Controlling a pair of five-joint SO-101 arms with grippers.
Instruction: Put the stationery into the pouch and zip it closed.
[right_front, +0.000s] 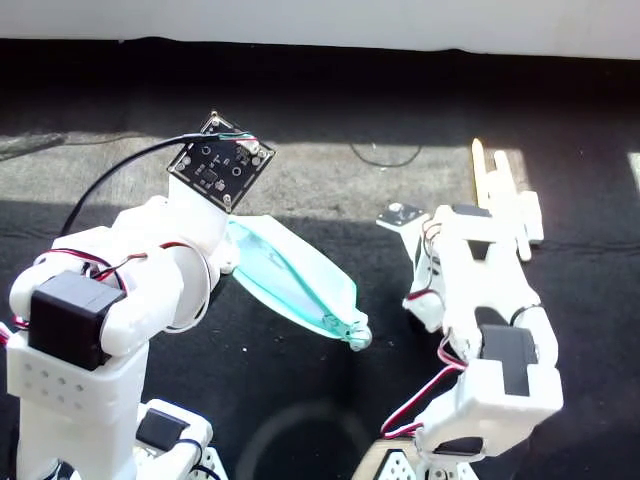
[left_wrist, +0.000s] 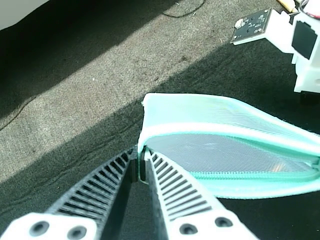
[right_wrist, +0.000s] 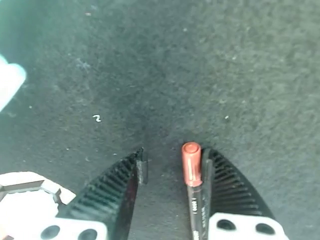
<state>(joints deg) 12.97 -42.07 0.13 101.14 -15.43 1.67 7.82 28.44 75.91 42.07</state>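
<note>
Two arms stand side by side at the counter (right_front: 330, 190), which is covered in dark cloth with a sunlit band across its far part.

The left arm (right_front: 150, 290) is folded up high at the left of the high view. Its wrist is turned inward toward the middle and its camera board is uppermost. The left pincer (left_wrist: 140, 162) is clamped together on one end of the pouch (right_front: 300, 280), with the two ribbed fingers (left_wrist: 175, 192) pinching the rim at a corner.

There is one pouch, pale teal, translucent and ribbed. It slants from that grip toward the middle of the counter and the near side. Its mouth gapes, and the zip (left_wrist: 235, 176) is unfastened along the length that shows. Whether its free end touches the cloth I cannot tell.

Farther back, between the arms, one thin cable (right_front: 385, 155) loops on the sunlit cloth.

The right arm (right_front: 495, 290) is stretched low, away from its base and toward the far side, well apart from the pouch. The jaws of the right pincer (right_wrist: 174, 161) stand apart over bare cloth. One pen (right_wrist: 191, 170), with a reddish-brown cap, lies along the inner face of one finger and touches it. The other finger is clear of the pen.
</note>
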